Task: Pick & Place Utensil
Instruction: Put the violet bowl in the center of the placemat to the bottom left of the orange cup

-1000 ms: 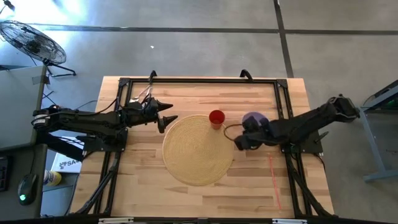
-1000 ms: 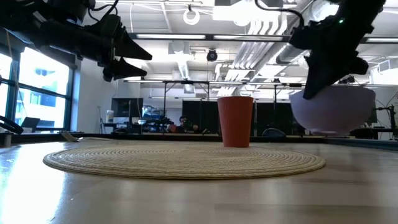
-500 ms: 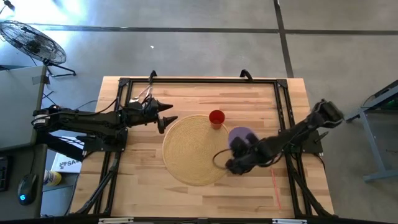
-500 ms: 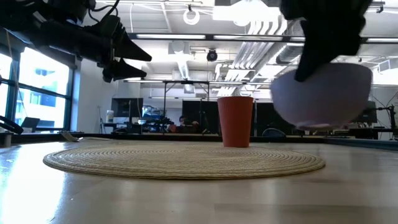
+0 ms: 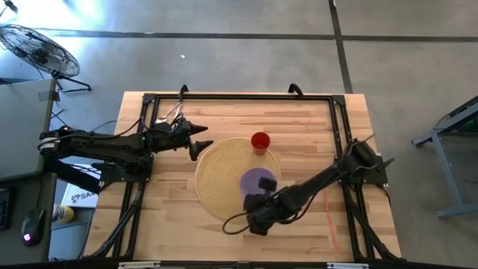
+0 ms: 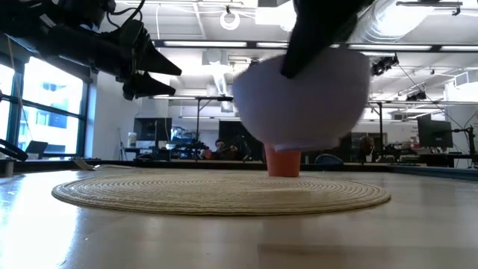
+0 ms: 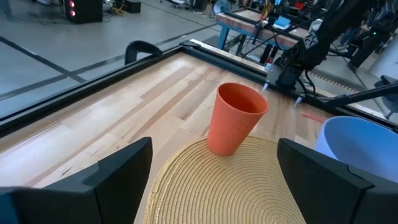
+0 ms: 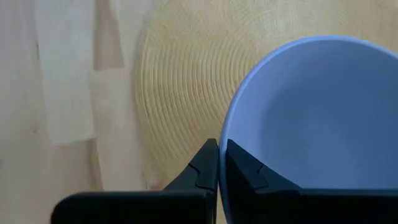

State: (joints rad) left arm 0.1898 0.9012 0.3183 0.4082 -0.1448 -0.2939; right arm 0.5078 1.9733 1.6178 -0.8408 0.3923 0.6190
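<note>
Carried from beside the red cup (image 5: 260,140) to over the woven mat (image 5: 221,179), the lavender bowl (image 5: 257,181), rim pinched in the right gripper (image 8: 219,163) fingers, should descend level and central, while the left gripper (image 5: 200,137) waits wide open.

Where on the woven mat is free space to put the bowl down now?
The woven mat is bare on its left and middle part, between the left tool and the bowl. The far right edge is crowded: the red cup stands there. The right tool holds the bowl above the mat's right side.
</note>
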